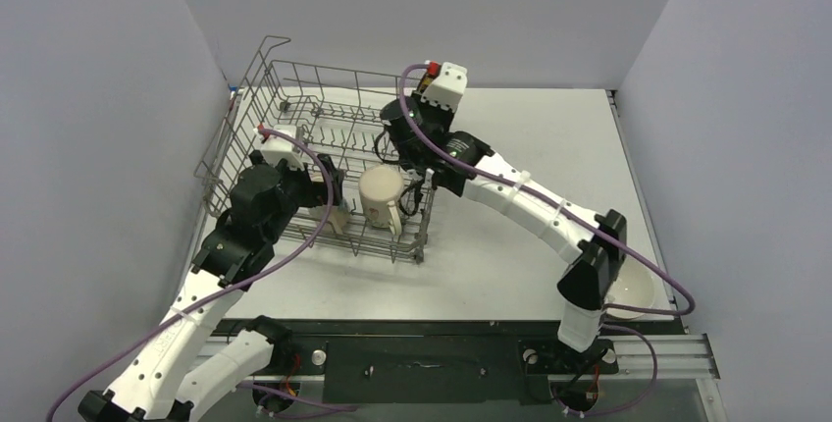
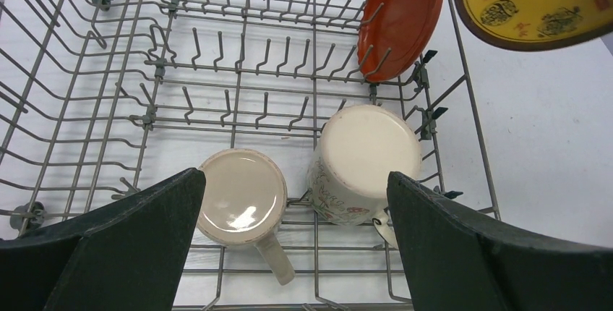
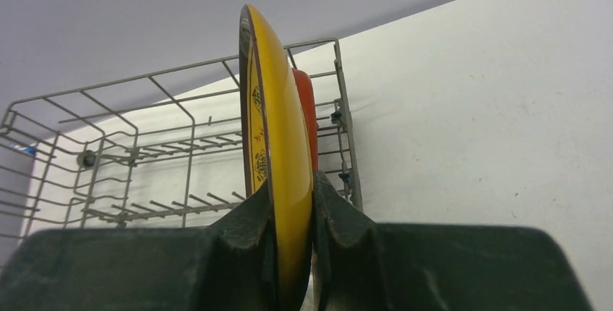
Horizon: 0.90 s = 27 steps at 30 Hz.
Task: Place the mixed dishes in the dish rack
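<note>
Over the dish rack (image 2: 231,72), left gripper (image 2: 294,181) has its jaws spread wide and holds nothing, above two upside-down mugs side by side on the rack floor: cream mug (image 2: 240,197) and patterned mug (image 2: 369,155). Right gripper (image 3: 291,199) is pinched on the yellow saucer (image 3: 278,108), held on edge near the red plate (image 2: 401,18), which stands in the tines. White bowl (image 1: 633,290) sits on the table by the right arm's base.
</note>
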### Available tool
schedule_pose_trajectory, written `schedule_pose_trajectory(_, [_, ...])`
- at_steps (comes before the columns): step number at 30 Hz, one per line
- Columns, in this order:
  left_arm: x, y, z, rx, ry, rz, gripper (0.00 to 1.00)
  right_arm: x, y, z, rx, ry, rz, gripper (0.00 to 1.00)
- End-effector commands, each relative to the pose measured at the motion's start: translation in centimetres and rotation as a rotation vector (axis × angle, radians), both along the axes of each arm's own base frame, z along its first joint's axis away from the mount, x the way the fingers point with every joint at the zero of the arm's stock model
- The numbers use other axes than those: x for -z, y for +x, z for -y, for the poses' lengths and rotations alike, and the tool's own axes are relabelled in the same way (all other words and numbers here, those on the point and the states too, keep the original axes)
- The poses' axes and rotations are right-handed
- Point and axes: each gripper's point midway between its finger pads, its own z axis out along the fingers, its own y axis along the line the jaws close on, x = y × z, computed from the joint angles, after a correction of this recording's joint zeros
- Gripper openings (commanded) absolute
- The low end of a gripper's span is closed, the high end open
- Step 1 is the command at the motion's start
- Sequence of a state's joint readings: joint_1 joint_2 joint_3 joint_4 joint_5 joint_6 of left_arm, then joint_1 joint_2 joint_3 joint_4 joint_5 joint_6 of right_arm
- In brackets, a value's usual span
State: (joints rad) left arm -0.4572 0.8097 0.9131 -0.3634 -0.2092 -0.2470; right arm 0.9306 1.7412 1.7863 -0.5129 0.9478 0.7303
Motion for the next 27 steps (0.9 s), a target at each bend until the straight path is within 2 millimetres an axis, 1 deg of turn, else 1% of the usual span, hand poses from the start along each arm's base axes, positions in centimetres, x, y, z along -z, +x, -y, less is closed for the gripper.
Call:
schedule_pose_trajectory(1, [-2.2,-0.2,-0.1,-0.002,-0.007,0.064,0.97,-0.9,0.7,0.2,0.095,-0.159,0.016,0.00])
schedule_pose_trajectory(2, [-2.3,-0.2,-0.1,-0.002,-0.009,0.066,0.97,-1.7,0.9,0.2,0.105,-0.166,0.026,0.00])
schedule_pose_trajectory(3, [-2.3,-0.2,-0.2,-0.007,-0.006,0.066,0.97,-0.8,1.4,-0.5,0.104,-0.190,0.015,0.00])
schedule_pose_trajectory(4, [-2.4,-0.2,-0.3,-0.010,-0.006,0.069,0.97,-1.4,1.6,-0.7,0.107,-0.191,0.023,0.00])
schedule_pose_trajectory(5, [-2.4,-0.2,-0.4,-0.017,-0.004,0.069,0.97,-0.6,2.0,-1.2,0.106,-0.210,0.014,0.00])
schedule_pose_trajectory(6, [-2.4,-0.3,-0.5,-0.020,-0.003,0.070,0.97,-0.9,2.2,-1.5,0.106,-0.217,0.018,0.00])
schedule_pose_trajectory(13, [-2.7,-0.5,-1.3,-0.057,0.008,0.076,0.97,0.7,4.0,-3.4,0.129,-0.283,0.014,0.00])
schedule_pose_trajectory(16, [-2.5,-0.4,-1.8,-0.085,0.018,0.069,0.97,1.3,4.6,-3.8,0.155,-0.314,0.017,0.00])
schedule_pose_trajectory(21, [-2.4,-0.4,-1.9,-0.098,0.022,0.066,0.97,2.4,5.8,-4.4,0.192,-0.367,0.020,0.00])
schedule_pose_trajectory(27, [-2.5,-0.4,-2.4,-0.122,0.030,0.069,0.97,4.2,6.9,-3.8,0.217,-0.391,0.007,0.00])
